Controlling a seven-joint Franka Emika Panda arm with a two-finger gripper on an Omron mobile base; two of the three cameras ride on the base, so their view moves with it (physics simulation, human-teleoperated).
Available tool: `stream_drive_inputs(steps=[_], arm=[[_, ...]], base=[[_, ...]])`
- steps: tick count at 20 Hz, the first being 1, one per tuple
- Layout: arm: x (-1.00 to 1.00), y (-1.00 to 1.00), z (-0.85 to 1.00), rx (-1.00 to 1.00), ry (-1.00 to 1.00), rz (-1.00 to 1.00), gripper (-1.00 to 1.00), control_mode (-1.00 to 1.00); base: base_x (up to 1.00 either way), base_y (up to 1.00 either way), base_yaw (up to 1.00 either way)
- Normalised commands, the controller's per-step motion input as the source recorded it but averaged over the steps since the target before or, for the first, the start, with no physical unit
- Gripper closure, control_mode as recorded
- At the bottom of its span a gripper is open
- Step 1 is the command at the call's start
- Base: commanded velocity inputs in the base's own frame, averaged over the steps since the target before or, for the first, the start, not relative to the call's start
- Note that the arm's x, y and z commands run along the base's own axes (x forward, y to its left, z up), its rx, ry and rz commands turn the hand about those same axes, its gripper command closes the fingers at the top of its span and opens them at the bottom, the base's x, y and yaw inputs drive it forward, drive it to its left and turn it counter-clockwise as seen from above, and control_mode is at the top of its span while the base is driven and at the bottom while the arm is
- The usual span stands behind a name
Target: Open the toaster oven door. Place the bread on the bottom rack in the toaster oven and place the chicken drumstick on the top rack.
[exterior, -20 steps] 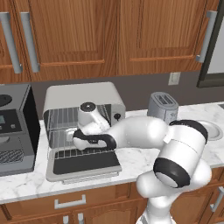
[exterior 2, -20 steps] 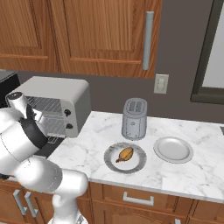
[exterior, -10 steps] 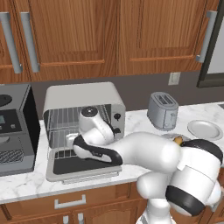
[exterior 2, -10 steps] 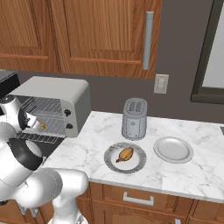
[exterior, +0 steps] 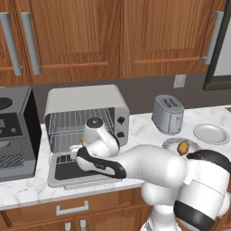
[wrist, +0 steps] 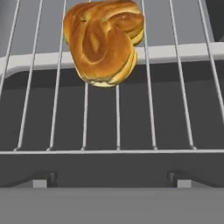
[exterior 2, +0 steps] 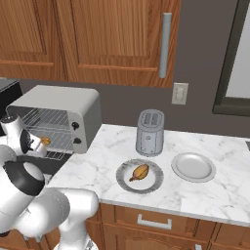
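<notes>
Now that the arm has drawn back a little from the oven mouth since a second ago, the end effector (exterior: 77, 151) hangs just over the toaster oven door (exterior: 72, 170), which lies folded down flat. Its fingers cannot be made out in the base views; by every sign the jaws stand spread wide, and they grip nothing. In the hand view the bread (wrist: 104, 40) lies free on the wires of the bottom rack (wrist: 118, 131), touching the grid and nothing else, so it has been let go. From the right base view a small golden spot (exterior 2: 45, 141) shows beside the wrist at the oven opening, which I take to be that same bread.

Behind the arm stands the toaster oven (exterior: 85, 101), its racks showing as silver grids inside. Farther along the surface (exterior 2: 195, 195), well apart from the oven, the chicken drumstick (exterior 2: 140, 172) rests on a plate (exterior 2: 155, 181), near the silver toaster (exterior 2: 150, 132) and an empty plate (exterior 2: 193, 167).

Door open and bread placed: by my reckoning, the drumstick for the top rack is what remains.
</notes>
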Motion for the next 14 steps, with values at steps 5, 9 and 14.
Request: stream_drive_inputs(steps=[5,9,14], arm=[[0.0,0.09,-0.21,0.03,0.04,0.0,-1.0,-1.0],[0.0,0.07,-0.19,0.03,0.04,0.0,-1.0,-1.0],[0.15,0.03,-0.2,0.01,0.0,0.0,-1.0,-1.0]], base=[[0.0,0.0,0.0],[0.0,0.0,0.0],[0.0,0.0,0.0]])
